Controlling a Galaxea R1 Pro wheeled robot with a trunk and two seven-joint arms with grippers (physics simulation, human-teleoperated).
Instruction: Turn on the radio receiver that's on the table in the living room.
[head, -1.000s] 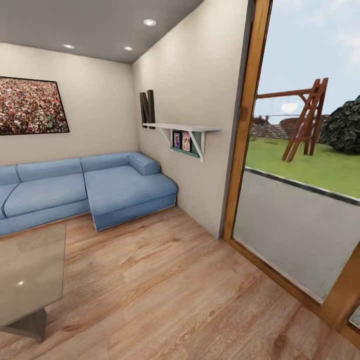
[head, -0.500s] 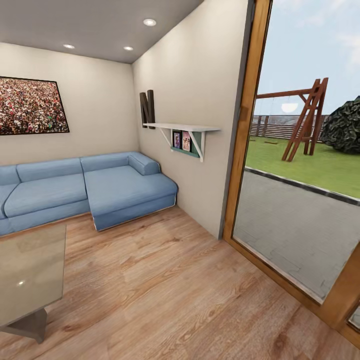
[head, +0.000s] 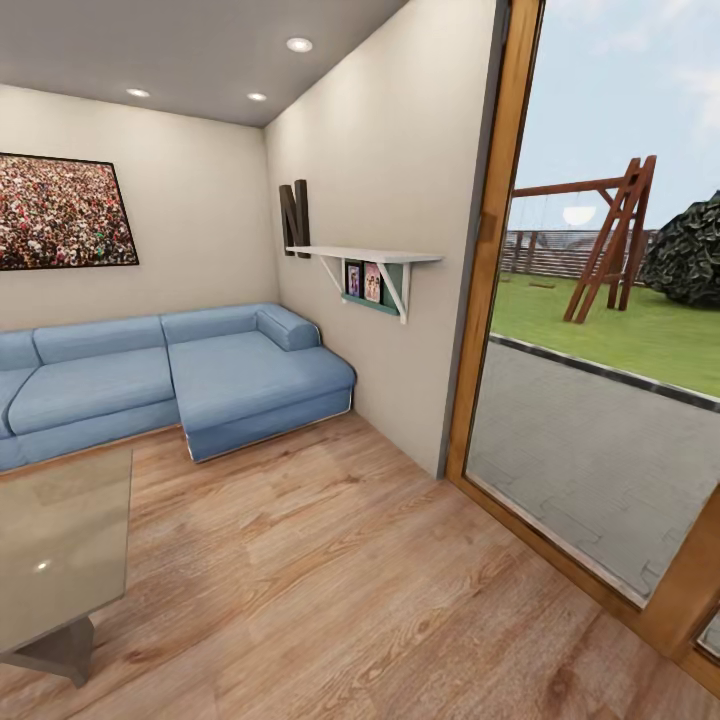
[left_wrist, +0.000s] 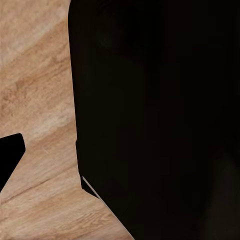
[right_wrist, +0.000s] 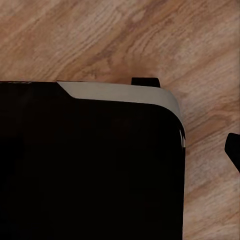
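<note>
We are in the living room, with a light wood plank floor (head: 330, 570) across the lower half of the head view, beige walls, and a light-blue sectional sofa (head: 170, 375) at the left middle under a framed crowd picture (head: 62, 212) in the upper left. At the lower left edge a corner of the table (head: 55, 545) comes into frame, its glossy grey-beige top bare where we can see it. The radio receiver is not on that visible corner, so we judge it sits further along the table, beyond the left edge of the frame.

A wall shelf (head: 365, 256) at centre carries small framed photos (head: 363, 281) beneath it; a glass door (head: 600, 330) on the right looks onto grass and a wooden swing frame (head: 610, 235). No containers are in sight.

Both wrist views look down on plank floor past dark robot bodywork, and we cannot tell whether either gripper is wide or narrow.

By its kind, we expect the radio to be light, rigid and smooth-shelled, liable to slide when pressed, so we would steady its body while working the switch.
</note>
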